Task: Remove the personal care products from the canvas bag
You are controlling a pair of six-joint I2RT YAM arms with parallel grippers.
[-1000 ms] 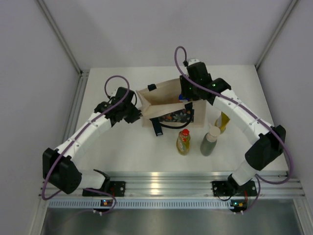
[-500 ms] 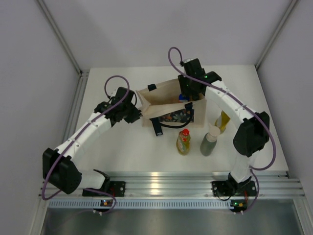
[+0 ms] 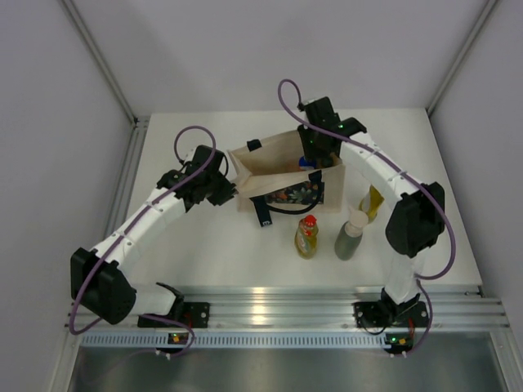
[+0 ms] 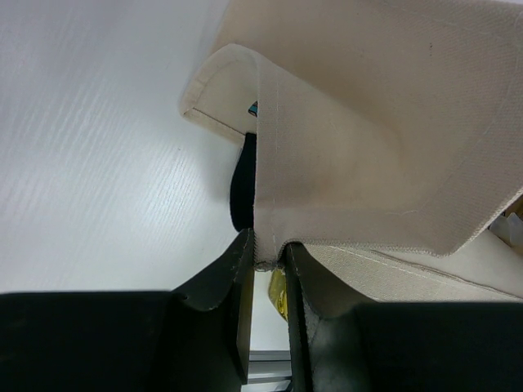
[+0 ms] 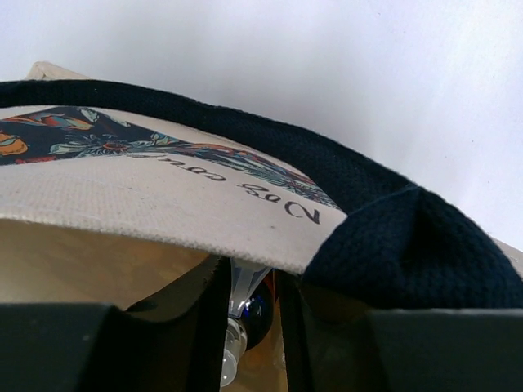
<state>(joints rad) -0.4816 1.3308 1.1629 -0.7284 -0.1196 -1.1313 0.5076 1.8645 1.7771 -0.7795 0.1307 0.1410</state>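
**Overhead and wrist views.** The white table carried the canvas bag upright at its middle, mouth open, floral panel towards the arm bases.

- **Left gripper**: clamped on the bag's left rim, with the fabric hem pinched between its jaws.
- **Right gripper**: reaching into the bag's right end, its jaws close on either side of a blue-capped bottle. Whether they gripped it could not be told.
- **Out of the bag:** in front of the bag, towards its right, stood the grey-green bottle, a yellow red-capped bottle and a second yellow bottle.

**Risks, as judged:** a shallow hold on the cap could slip during lifting. The black handle, just beside the jaws, could snag and drag the bag against the left grip.
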